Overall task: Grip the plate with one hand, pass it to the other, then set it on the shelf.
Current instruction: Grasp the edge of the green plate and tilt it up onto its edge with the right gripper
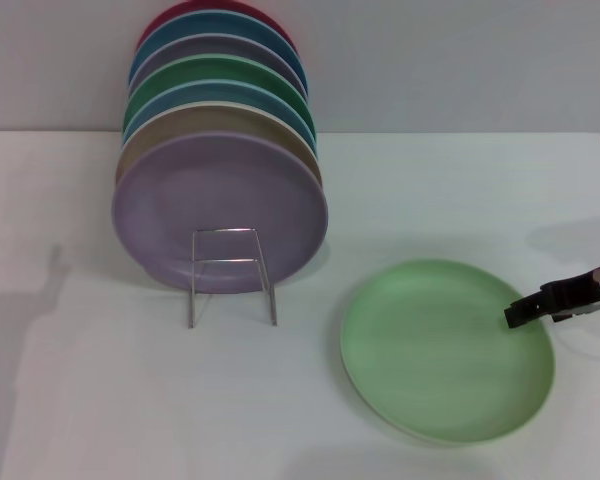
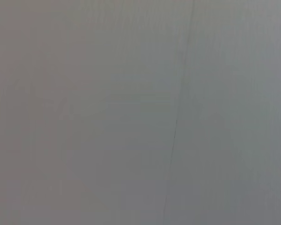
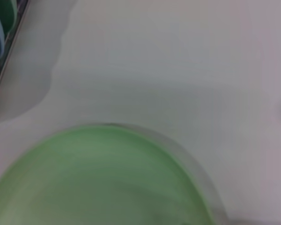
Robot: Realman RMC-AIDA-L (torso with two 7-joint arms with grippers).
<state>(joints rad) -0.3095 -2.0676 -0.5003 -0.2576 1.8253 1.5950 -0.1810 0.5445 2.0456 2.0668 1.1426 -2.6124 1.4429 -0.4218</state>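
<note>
The light mint-green plate (image 1: 447,348) lies flat on the white table, right of centre. It also fills the lower part of the right wrist view (image 3: 98,183). My right gripper (image 1: 516,314) reaches in from the right edge and sits at the plate's right rim, its dark tip over the rim. The shelf (image 1: 230,262) is a thin silver wire rack at the left, its looped front leg standing before a row of upright plates. My left gripper is out of view; the left wrist view shows only a plain grey surface.
Several plates stand on edge in the rack, a lilac plate (image 1: 220,210) foremost, with tan, blue, darker green and red ones behind. A grey wall rises behind the white table (image 1: 440,190).
</note>
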